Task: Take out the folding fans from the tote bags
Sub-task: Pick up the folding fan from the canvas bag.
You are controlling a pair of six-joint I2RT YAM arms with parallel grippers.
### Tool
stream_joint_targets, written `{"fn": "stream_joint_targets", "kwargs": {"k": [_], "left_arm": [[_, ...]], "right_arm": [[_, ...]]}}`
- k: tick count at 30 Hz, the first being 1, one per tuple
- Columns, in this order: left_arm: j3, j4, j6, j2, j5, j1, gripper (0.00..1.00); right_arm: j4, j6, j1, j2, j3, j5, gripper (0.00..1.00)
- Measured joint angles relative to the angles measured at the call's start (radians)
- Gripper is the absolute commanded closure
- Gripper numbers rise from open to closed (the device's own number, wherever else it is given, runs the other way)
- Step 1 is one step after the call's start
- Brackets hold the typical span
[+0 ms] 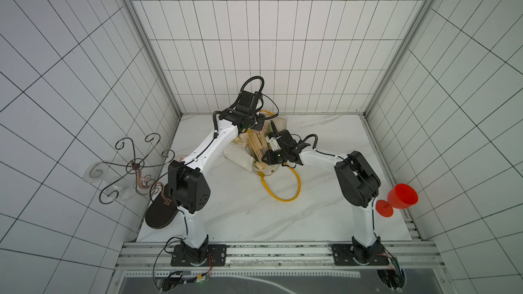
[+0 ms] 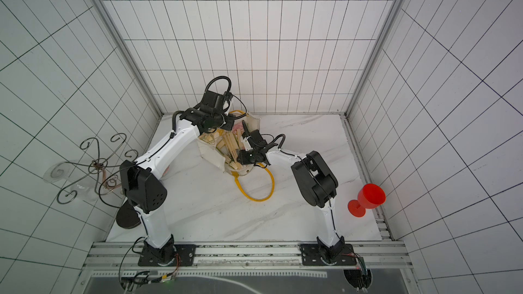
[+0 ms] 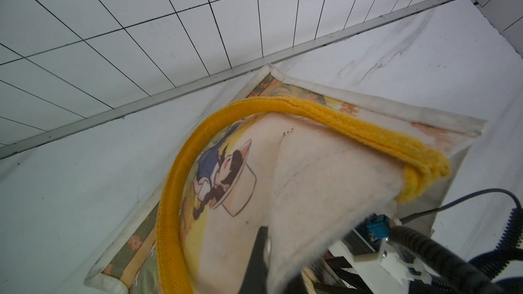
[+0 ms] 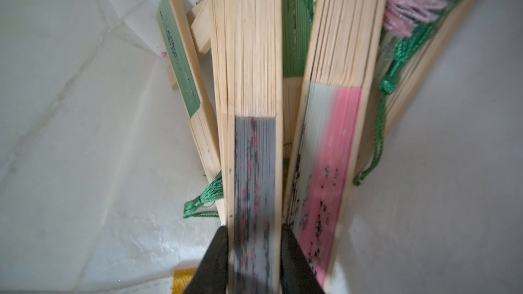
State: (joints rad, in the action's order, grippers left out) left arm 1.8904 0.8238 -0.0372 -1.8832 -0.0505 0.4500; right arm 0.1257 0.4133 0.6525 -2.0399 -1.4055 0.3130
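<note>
Of left claw (image 3: 267, 236) one dark finger shows, second hidden behind tote bag (image 3: 311, 182) cloth. On right claw (image 4: 254, 230) fingers cut by frame edge; grey-inked fan (image 4: 254, 165) between them motion-blurred, ink pattern unreadable. Far ends of other fans (image 4: 334, 52) cropped. In both top views, fans too small to count

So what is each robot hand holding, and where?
Left gripper pinches the tote bag by its cloth edge. Right gripper clamps the grey fan at its paper end.

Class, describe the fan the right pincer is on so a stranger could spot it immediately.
On the marble table lies a cream tote bag with closed fans inside. The right pincer grips the target fan: grey folds flecked red and black, while neighbours show pink or green.
</note>
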Motion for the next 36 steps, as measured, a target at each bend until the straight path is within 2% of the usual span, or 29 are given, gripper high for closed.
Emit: {"fn": "stream_joint_targets", "kwargs": {"k": [8,23,36], "left_arm": [[0.000,0.000,-0.004,0.000,0.002,-0.005,1.00],[0.000,-0.001,-0.034,0.000,0.003,-0.022,1.00],[0.000,-0.018,-0.098,-0.001,-0.005,-0.053,1.00]], "right_arm": [[0.007,0.001,0.000,0.034,0.000,-0.010,0.76],[0.069,-0.002,0.000,0.237,0.008,-0.061,0.82],[0.154,-0.001,0.000,0.553,0.250,-0.102,0.87]]}}
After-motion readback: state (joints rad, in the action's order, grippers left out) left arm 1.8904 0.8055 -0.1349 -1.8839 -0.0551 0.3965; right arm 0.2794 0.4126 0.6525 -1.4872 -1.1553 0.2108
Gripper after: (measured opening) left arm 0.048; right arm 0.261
